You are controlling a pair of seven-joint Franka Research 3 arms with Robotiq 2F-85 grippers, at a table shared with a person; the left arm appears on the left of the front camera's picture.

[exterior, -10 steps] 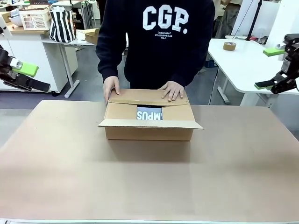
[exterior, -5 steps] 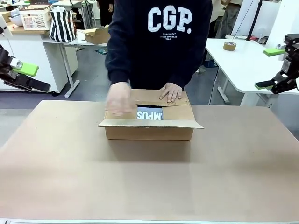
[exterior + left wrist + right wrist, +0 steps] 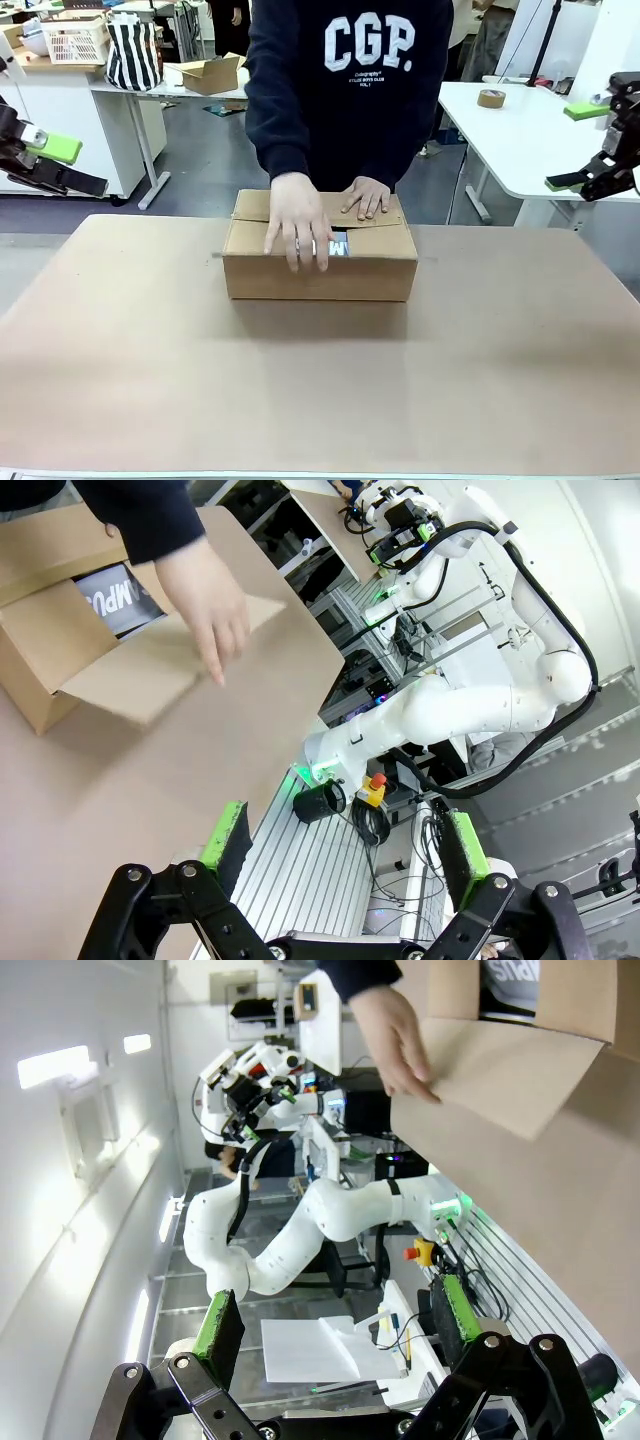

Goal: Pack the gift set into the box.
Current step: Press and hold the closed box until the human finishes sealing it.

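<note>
Box (image 3: 320,276) sat mid-table (image 3: 320,385), gift set (image 3: 340,246) inside.
A person's hands (image 3: 297,226) lay on its flaps (image 3: 385,240); my left pincer (image 3: 345,840) and right pincer (image 3: 337,1318) hung wide, empty, well apart from it.

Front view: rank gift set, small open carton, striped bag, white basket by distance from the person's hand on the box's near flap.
1. gift set: inside the box, right beside the hand.
2. small open carton: background, picture left.
3. striped bag: further left of the carton.
4. white basket: farthest, top left corner.
</note>
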